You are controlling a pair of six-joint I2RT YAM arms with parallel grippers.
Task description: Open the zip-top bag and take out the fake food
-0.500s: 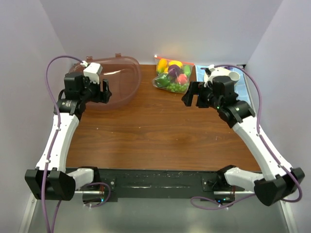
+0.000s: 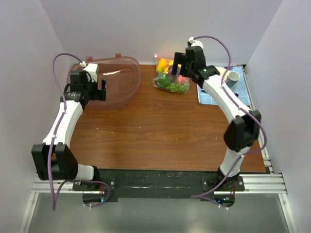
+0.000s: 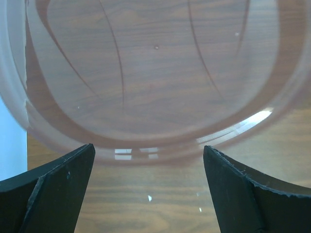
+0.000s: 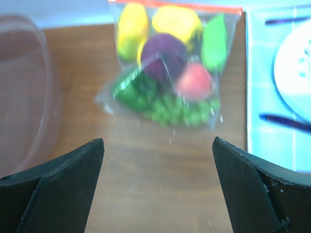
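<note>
The zip-top bag (image 2: 170,81) lies at the back middle of the table, its orange-red zip strip (image 4: 175,7) along the far edge. Inside it is the fake food: yellow lemons (image 4: 132,26), a purple piece (image 4: 164,57), a pink-red piece (image 4: 194,81) and green pieces (image 4: 180,110). My right gripper (image 2: 180,68) hovers above the bag, open and empty; in the right wrist view the right gripper (image 4: 158,143) is over bare wood just short of the bag. My left gripper (image 2: 103,90) is open and empty at the near rim of the pinkish bowl (image 3: 155,141).
The large clear pinkish bowl (image 2: 114,80) stands at the back left. A blue mat (image 2: 214,94) at the back right carries a white plate (image 4: 296,68) and a grey cup (image 2: 233,78). White walls enclose the table on three sides.
My right arm has swung from the right middle of the table back and left, and now stands over the bag. My left gripper has shifted slightly left and back by the bowl.
</note>
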